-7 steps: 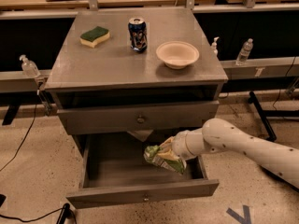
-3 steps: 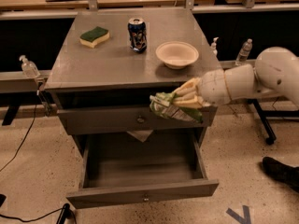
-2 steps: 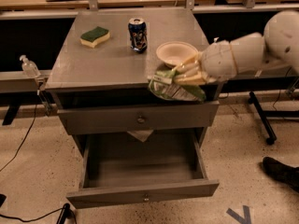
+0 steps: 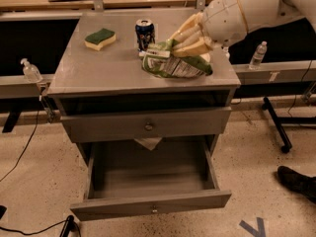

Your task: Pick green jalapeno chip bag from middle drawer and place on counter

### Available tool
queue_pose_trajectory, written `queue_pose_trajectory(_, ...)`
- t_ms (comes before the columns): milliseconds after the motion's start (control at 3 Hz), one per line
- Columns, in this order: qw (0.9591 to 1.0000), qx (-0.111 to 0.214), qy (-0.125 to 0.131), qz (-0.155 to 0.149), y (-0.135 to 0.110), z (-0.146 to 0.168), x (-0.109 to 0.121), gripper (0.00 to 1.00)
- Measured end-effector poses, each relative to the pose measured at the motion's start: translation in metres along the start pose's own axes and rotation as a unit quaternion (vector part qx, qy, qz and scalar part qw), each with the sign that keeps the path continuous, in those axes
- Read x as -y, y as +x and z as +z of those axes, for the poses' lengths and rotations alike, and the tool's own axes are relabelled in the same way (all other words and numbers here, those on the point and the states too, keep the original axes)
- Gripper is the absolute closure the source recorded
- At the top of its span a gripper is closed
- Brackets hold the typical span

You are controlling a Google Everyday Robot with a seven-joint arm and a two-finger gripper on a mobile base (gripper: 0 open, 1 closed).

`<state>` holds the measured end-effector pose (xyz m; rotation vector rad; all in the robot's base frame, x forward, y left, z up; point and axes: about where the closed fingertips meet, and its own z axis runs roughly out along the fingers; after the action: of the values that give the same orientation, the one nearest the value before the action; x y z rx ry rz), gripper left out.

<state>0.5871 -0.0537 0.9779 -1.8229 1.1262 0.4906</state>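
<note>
Gripper (image 4: pixel 183 43) clenched on green jalapeno chip bag (image 4: pixel 174 67), over counter (image 4: pixel 98 68); middle drawer (image 4: pixel 148 177) open, empty; release outstanding.

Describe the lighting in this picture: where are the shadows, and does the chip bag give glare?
Camera view: warm, dim light; the counter is evenly lit; the green jalapeno chip bag, held by the gripper above the counter, shows no strong glare; the inside of the open middle drawer and the gap below the counter lie in shadow.
</note>
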Motion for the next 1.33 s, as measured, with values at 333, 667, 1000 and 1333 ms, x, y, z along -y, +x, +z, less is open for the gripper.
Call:
queue_pose_trajectory(333, 0.9999, -0.003, -0.011, 0.011, -0.013, 0.019, 0.031, 1.00)
queue_pose_trajectory(667, 0.9991, 0.001, -0.029, 0.031, -0.023, 0.058, 0.068, 1.00)
queue_pose_trajectory(1000, 0.9986, 0.004, -0.036, 0.038, -0.027, 0.081, 0.085, 1.00)
queue_pose_trajectory(1333, 0.9979, -0.016, -0.033, 0.053, -0.021, 0.107, 0.104, 1.00)
